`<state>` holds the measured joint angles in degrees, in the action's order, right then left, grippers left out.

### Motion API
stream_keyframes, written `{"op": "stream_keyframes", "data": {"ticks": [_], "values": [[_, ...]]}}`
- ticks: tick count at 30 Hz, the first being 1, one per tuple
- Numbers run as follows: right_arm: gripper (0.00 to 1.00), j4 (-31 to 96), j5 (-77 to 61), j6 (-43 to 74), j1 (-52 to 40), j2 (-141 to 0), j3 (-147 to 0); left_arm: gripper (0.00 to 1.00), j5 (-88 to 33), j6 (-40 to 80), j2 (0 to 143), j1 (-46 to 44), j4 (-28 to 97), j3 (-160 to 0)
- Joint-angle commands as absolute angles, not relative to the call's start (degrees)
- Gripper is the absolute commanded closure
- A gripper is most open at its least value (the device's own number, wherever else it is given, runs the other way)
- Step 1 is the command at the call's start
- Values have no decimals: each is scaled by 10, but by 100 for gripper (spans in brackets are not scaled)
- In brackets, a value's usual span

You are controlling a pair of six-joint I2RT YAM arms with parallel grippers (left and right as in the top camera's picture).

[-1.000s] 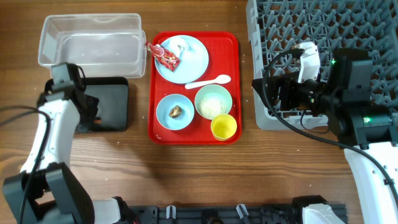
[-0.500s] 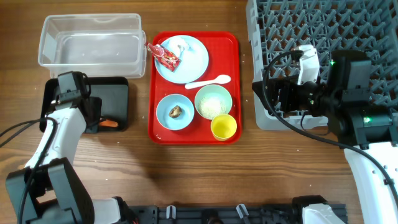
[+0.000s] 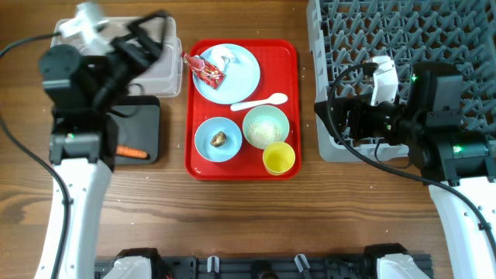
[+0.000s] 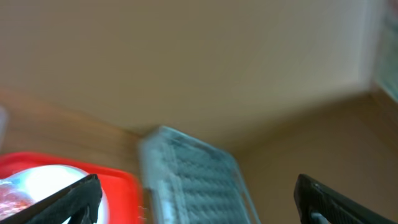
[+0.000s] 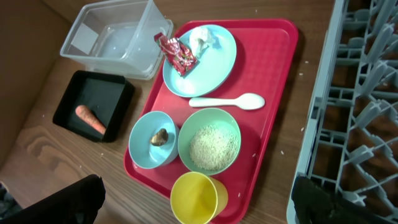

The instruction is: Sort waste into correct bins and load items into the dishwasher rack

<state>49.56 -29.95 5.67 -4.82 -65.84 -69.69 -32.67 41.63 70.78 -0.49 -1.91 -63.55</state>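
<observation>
Now your left gripper (image 4: 198, 191) has come up and away from the black tray (image 3: 146, 116). A second ago it was low over that tray. It now rides high above the tub (image 5: 112, 37) and faces the red tray (image 3: 191, 166). Its fingers are spread wide with nothing between them.

The carrot (image 3: 132, 153) is left behind in the black tray, so you can count that piece of waste as binned. It is a short, tapered orange piece. It lies flat on the tray floor near one edge, touches nothing else and is alone in there.

Your right gripper (image 5: 196, 186) has not moved. It hangs at the rack's (image 3: 349, 31) left edge, jaws apart and empty.

The rest is untouched. The wrapper (image 3: 208, 70) and tissue (image 3: 225, 54) sit on the plate (image 3: 244, 77). The scrap (image 3: 219, 139) is in the dish (image 3: 206, 128), and rice (image 3: 265, 130) fills the bowl (image 3: 249, 118). The cup (image 3: 279, 158) and spoon (image 3: 260, 101) are on the red tray, and nothing is in the rack.

From where the left arm points, the wrapper looks like your likely next pick. It is the waste nearest that gripper.
</observation>
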Motion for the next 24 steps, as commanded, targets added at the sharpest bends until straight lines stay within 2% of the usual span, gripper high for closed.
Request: {"op": "stream_keyframes", "data": {"ticks": [1, 5, 8, 13, 19, 21, 22, 24], "values": [[0, 492, -296, 45, -49, -658, -706, 0, -220, 266, 741, -120, 100, -719], [0, 502, -294, 45, -48, -658, -706, 0, -1, 203, 843, -201, 280, -891], [0, 504, -294, 45, -48, -658, -706, 1, 91, 190, 939, -218, 369, -1020], [0, 504, -294, 45, -48, -658, -706, 0, 118, 118, 1131, -218, 438, -1186], [0, 519, -294, 46, -49, -658, -706, 0, 133, 116, 1306, -217, 437, -1207], [0, 526, -294, 45, -49, -658, -706, 1, 131, 183, 1342, -212, 432, -1207], [0, 529, -294, 45, -49, -658, -706, 8, 131, 230, 1354, -208, 431, -1207], [0, 536, -294, 45, -49, -658, -706, 12, 131, 307, 1370, -203, 427, -1207]]}}
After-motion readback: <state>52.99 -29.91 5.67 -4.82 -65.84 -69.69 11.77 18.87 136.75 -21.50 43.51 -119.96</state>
